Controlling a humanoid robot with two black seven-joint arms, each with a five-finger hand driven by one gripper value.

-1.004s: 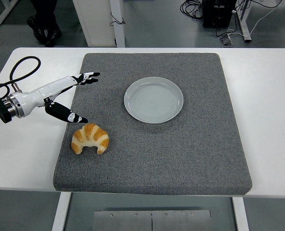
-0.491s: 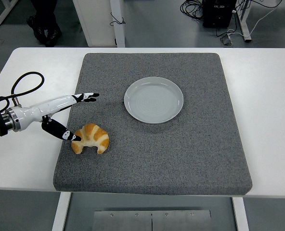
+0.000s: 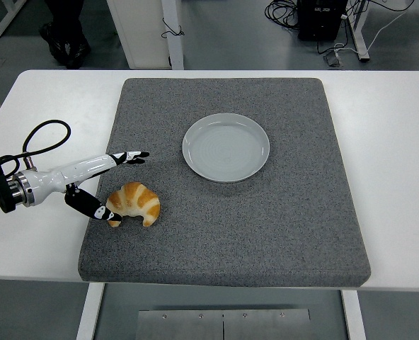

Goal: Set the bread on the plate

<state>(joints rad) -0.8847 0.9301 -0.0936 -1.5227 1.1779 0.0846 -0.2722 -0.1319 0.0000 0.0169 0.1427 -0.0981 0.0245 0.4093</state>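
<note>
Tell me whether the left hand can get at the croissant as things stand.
Probably yes: the left hand is open beside the croissant, thumb at its left end, fingers spread above it, nothing between.

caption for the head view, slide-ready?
Left hand open around the croissant on the grey mat, plate empty beyond.
</note>
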